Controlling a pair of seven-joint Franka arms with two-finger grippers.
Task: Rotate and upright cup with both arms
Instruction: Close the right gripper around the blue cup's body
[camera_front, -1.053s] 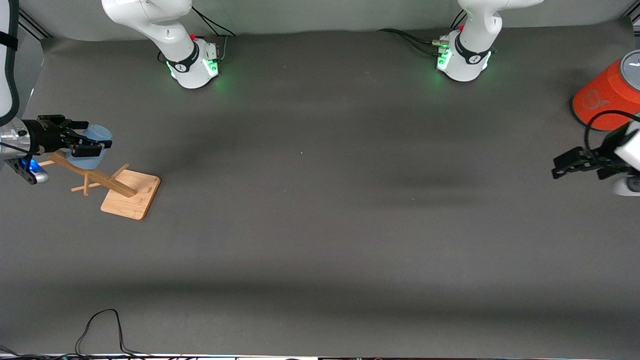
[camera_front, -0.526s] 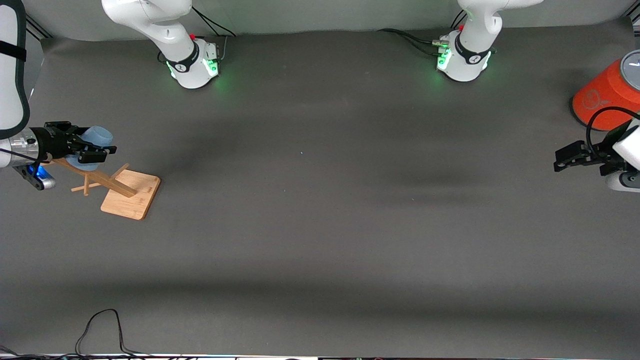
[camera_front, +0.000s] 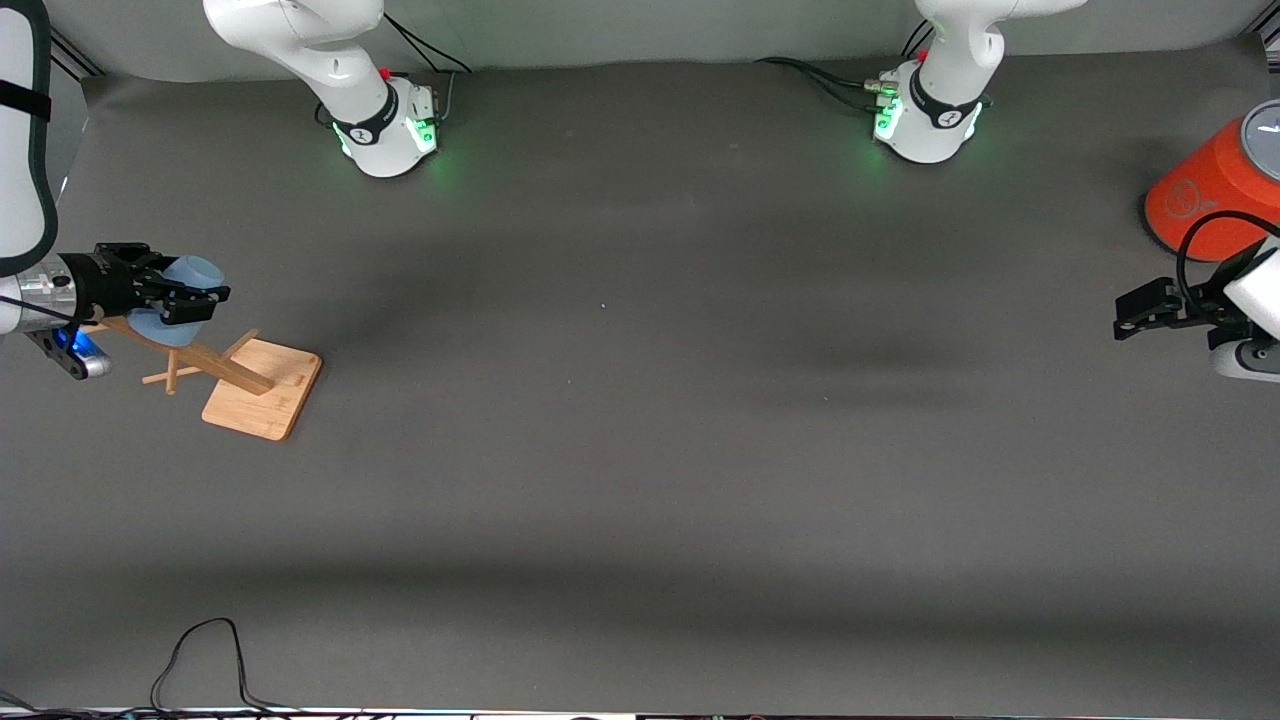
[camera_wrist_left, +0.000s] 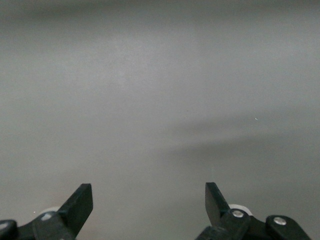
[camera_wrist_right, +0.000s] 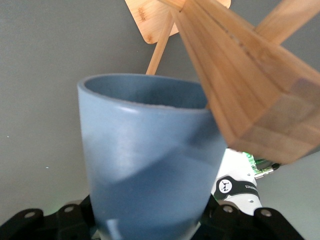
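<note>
The light-blue cup is up at the top of a slanted wooden rack at the right arm's end of the table. My right gripper is shut on it. In the right wrist view the cup fills the space between the jaws of my right gripper, held near its base, its open mouth pointing away. The rack's post passes right beside the rim. My left gripper hangs open and empty over the table at the left arm's end; the left wrist view shows that left gripper over bare mat.
A large orange cylinder with a grey top stands at the left arm's end, just farther from the front camera than the spot under my left gripper. A black cable loops at the table's near edge. Grey mat covers the table.
My right gripper has shut on the cup, having stood open around it. The left gripper has stayed almost in place, still open.
</note>
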